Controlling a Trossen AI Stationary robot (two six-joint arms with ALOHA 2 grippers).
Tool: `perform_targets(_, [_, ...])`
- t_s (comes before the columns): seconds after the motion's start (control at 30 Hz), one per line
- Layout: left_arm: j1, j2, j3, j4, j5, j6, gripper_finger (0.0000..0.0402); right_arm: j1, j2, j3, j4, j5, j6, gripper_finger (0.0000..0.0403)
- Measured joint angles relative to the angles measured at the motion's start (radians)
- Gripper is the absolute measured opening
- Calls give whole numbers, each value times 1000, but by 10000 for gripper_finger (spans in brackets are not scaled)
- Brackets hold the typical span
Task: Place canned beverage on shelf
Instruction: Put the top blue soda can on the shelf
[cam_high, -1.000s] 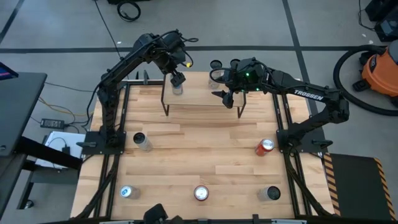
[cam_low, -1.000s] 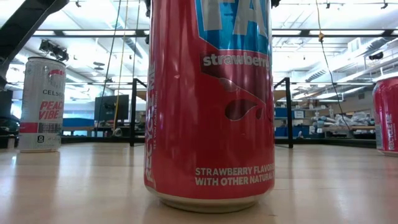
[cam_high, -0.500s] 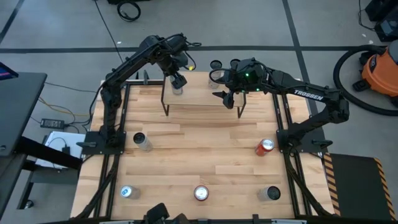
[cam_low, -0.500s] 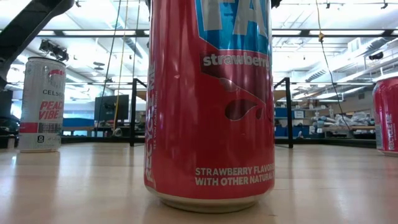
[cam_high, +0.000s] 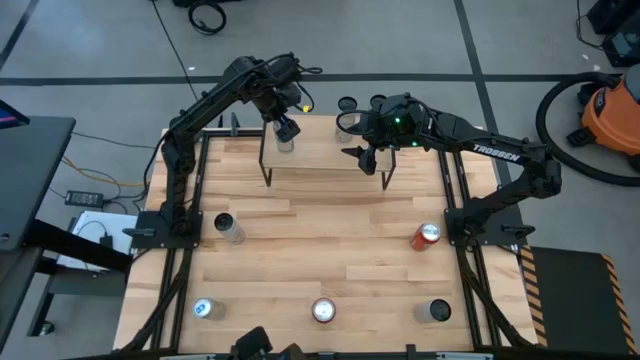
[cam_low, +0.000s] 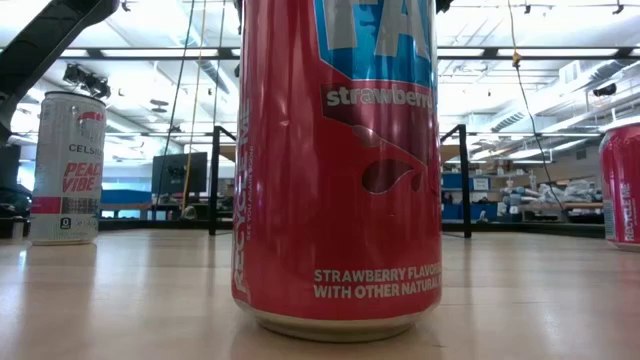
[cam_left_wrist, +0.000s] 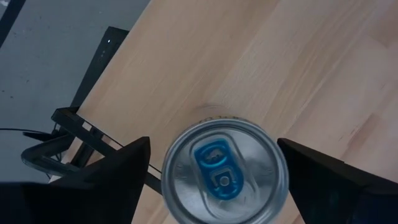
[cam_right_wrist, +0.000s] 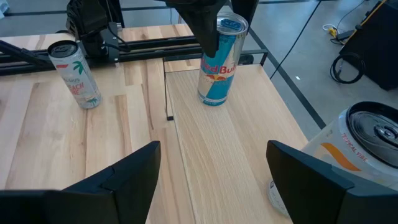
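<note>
The shelf (cam_high: 325, 150), a light board on thin black legs, stands at the table's far middle. A silver-and-blue can (cam_right_wrist: 221, 59) with a blue tab (cam_left_wrist: 217, 168) stands upright on the shelf's left end. My left gripper (cam_high: 285, 128) is open right above it, one finger on each side of the can's top, with a gap showing beside the rim. A white can with orange print (cam_right_wrist: 357, 149) stands on the shelf's right far corner. My right gripper (cam_high: 362, 155) is open and empty over the shelf's right end.
Several more cans stand on the table: one at the left (cam_high: 228, 228), a red one at the right (cam_high: 427, 235), and three along the near edge, among them the big red strawberry can (cam_low: 340, 170). The table's middle is bare wood.
My left arm has shifted a little above the shelf's left end. The silver-and-blue can stays upright where it was.
</note>
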Motion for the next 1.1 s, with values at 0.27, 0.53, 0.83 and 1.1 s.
perform_targets(0.27, [-3, 0, 0, -1, 0, 1, 302, 0, 0, 0, 1, 0, 0, 302])
perform_targets(0.53, [-3, -1, 0, 1, -1, 39, 257, 0, 0, 0, 1, 0, 0, 302])
perform_targets(0.83, [-3, -1, 0, 4, 0, 61, 250, -1, 0, 0, 1, 0, -1, 302])
perform_targets(1.1, [-24, -1, 0, 62, -2, 132, 251, -1, 0, 0, 0, 0, -1, 302])
